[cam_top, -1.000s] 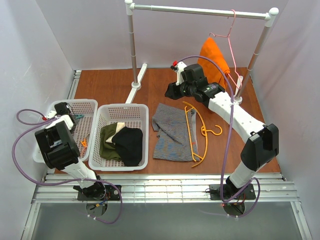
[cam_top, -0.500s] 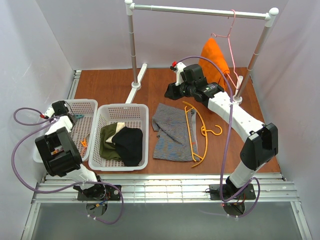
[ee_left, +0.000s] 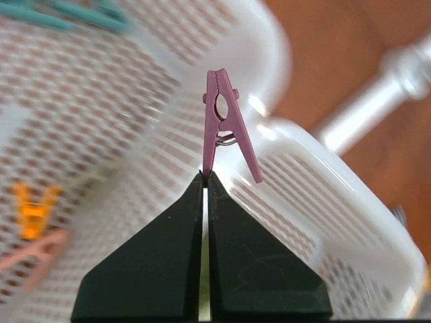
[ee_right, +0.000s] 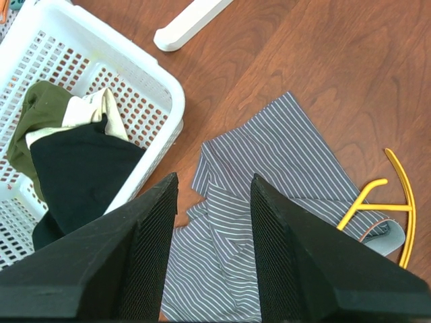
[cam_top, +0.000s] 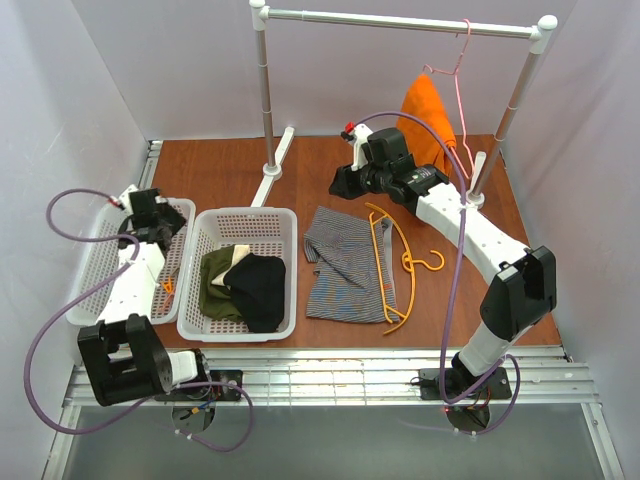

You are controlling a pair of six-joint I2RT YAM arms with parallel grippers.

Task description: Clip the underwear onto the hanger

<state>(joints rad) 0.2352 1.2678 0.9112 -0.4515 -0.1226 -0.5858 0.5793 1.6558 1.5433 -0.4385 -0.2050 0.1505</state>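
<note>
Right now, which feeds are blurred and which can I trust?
Left wrist view: the pink clothespin in the left gripper is sharp, the white basket behind it smeared and out of focus. Right wrist view: crisp on the underwear stripes and hanger. Top external view: sharp, evenly lit.

blurred basket (ee_left: 128, 114) and orange peg (ee_left: 32, 210) in left wrist view; hanger (ee_right: 384, 207) mostly beyond right wrist view's edge

The underwear (ee_right: 269, 222) is grey with fine darker stripes; the hanger (ee_right: 385, 207) is yellow-orange. The tabletop (cam_top: 220, 170) is reddish-brown woodgrain. A white perforated basket (cam_top: 250, 213) holds black cloth (cam_top: 258, 290) and olive-green cloth (cam_top: 212, 285). The clothespin (ee_left: 225, 124) is mauve-pink; a blurred peg (ee_left: 30, 208) looks orange.
</note>
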